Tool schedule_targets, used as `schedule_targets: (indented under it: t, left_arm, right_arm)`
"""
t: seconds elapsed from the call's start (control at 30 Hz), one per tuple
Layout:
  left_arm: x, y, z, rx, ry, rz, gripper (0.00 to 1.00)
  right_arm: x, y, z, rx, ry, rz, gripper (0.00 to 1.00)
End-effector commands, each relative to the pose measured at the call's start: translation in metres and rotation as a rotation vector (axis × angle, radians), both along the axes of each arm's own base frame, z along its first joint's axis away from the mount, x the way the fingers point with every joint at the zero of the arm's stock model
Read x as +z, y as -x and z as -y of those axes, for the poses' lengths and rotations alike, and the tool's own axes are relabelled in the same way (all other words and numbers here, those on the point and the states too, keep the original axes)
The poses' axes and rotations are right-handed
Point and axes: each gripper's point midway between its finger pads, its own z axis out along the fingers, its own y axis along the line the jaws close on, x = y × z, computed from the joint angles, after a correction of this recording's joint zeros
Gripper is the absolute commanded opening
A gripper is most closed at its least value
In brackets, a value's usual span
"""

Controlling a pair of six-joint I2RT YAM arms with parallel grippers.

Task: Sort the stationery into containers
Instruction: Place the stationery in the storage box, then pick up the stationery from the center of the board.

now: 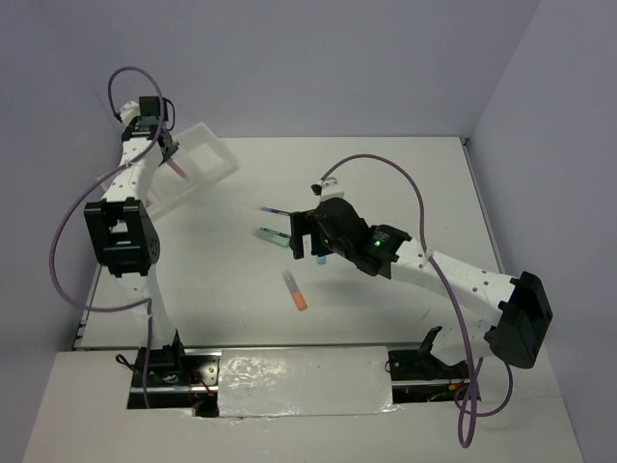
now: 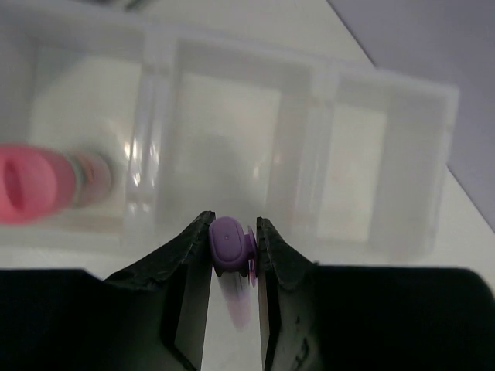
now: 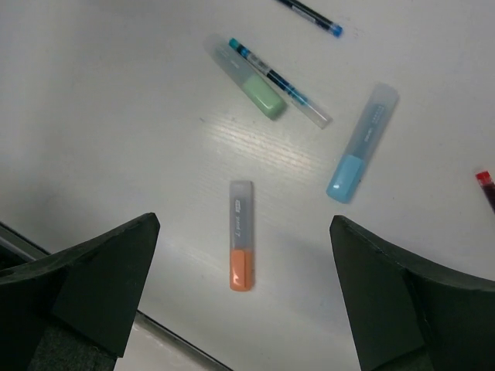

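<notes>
We've got the left claw (image 2: 234,246) clamped on the lilac marker (image 2: 227,241) right at the tray (image 2: 309,66), pink cylinder (image 2: 27,183) sitting in an end compartment. Our right claw (image 3: 241,232) hangs wide open above the orange marker (image 3: 240,270).

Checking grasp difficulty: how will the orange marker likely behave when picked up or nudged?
The orange marker looks like smooth hard plastic: probably rigid, light, perhaps slippery. It is short and chunky, lying flat on the table, so a nudge would likely slide or spin it rather than tip it.
</notes>
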Motion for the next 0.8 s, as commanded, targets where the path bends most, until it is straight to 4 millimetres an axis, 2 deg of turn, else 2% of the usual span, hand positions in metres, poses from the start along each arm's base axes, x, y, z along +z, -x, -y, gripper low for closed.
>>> schedule_targets:
  t: [0.0,0.07,0.13,0.23,0.27,0.3,0.33,0.37,0.43,0.5,0.57,0.6,0.63,0.67,0.7,0.77]
  left_arm:
    - [0.015,-0.006,-0.052,0.106,-0.136,-0.072,0.07]
    - [0.024,-0.02,-0.064,0.102,-0.164,-0.03,0.14]
    - [0.024,-0.028,-0.067,0.085,-0.169,-0.007,0.22]
    - [0.017,-0.039,-0.068,0.061,-0.176,0.007,0.5]
    - [0.011,-0.041,-0.069,0.062,-0.175,0.001,0.68]
    - [0.007,-0.042,-0.068,0.061,-0.17,-0.003,0.78]
    - [0.003,-0.042,-0.068,0.054,-0.165,-0.007,0.94]
    - [0.003,-0.043,-0.067,0.05,-0.164,0.0,0.99]
    - [0.006,-0.041,-0.068,0.055,-0.166,0.002,0.99]
    - [0.016,-0.039,-0.067,0.054,-0.159,0.015,0.99]
    - [0.039,-0.037,-0.059,0.017,-0.134,0.053,0.99]
    - [0.051,-0.034,-0.054,-0.002,-0.121,0.061,0.99]
    - [0.076,-0.028,-0.046,-0.023,-0.108,0.103,0.99]
    - [0.091,-0.026,-0.031,-0.081,-0.066,0.135,0.99]
    - [0.119,-0.012,-0.021,-0.112,-0.051,0.183,0.99]
    - [0.14,0.008,-0.007,-0.155,-0.014,0.231,0.99]
  right_arm:
    - [-0.006,0.014,0.013,0.052,0.03,0.015,1.0]
    - [-0.01,0.016,0.013,0.068,0.037,0.01,1.0]
    - [-0.014,0.018,0.009,0.093,0.046,0.001,1.0]
    - [-0.016,0.02,0.002,0.128,0.031,-0.011,1.0]
    - [-0.018,0.021,-0.001,0.137,0.033,-0.017,1.0]
    - [-0.018,0.02,-0.002,0.139,0.031,-0.015,1.0]
    - [-0.019,0.019,-0.002,0.139,0.032,-0.014,1.0]
    - [-0.023,0.016,-0.003,0.133,0.044,-0.017,1.0]
    - [-0.031,0.011,-0.006,0.117,0.057,-0.033,1.0]
    - [-0.052,0.006,-0.013,0.112,0.09,-0.071,0.99]
    - [-0.069,0.001,-0.02,0.112,0.12,-0.107,0.93]
    - [-0.099,0.0,-0.023,0.111,0.182,-0.165,0.88]
    - [-0.103,-0.004,-0.029,0.112,0.194,-0.178,0.79]
    - [-0.115,-0.002,-0.033,0.123,0.214,-0.21,0.76]
    - [-0.135,-0.001,-0.035,0.121,0.241,-0.248,0.72]
    - [-0.147,0.002,-0.038,0.119,0.253,-0.272,0.72]
